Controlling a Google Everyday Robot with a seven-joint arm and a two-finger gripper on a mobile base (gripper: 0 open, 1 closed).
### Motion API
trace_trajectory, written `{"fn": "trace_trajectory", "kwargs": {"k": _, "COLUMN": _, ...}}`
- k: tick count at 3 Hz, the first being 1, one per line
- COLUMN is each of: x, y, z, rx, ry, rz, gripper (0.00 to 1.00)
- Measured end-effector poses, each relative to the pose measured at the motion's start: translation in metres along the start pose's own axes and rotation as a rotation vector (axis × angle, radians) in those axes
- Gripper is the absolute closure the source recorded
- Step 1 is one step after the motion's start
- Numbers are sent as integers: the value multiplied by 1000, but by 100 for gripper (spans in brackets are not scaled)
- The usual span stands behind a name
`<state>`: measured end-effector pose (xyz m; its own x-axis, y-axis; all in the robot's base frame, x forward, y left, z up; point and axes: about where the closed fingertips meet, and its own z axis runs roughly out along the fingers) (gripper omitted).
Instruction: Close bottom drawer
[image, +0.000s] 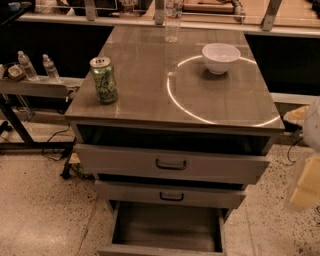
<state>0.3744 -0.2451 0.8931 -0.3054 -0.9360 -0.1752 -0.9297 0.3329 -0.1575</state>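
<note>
Grey bottom drawer (167, 229), lowest, wide open toward camera; gripper (304, 187) at right edge

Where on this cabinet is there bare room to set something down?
Bare: middle and front right of the cabinet top, between the green can and the white bowl. The bottom drawer stands open, nothing visible inside. Tighter at the back, around the water bottle. The gripper hangs off the cabinet's right side.

At the right edge the hand (304, 186) shows as a blurred, pale cream block. A rounded white shell (314, 125) sits above it.
</note>
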Motion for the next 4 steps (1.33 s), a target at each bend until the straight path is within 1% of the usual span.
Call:
{"fn": "trace_trajectory", "kwargs": {"k": 1, "x": 24, "y": 34, "z": 49, "rx": -62, "ry": -29, "rz": -8, "gripper": 0}}
{"fn": "trace_trajectory", "kwargs": {"k": 2, "x": 23, "y": 72, "z": 120, "rx": -173, "ry": -109, "rz": -52, "gripper": 0}}
{"fn": "trace_trajectory", "kwargs": {"k": 3, "x": 23, "y": 72, "z": 119, "rx": -172, "ry": -108, "rz": -51, "gripper": 0}}
{"fn": "trace_trajectory", "kwargs": {"k": 4, "x": 7, "y": 83, "z": 157, "rx": -210, "ry": -187, "rz": -18, "gripper": 0}}
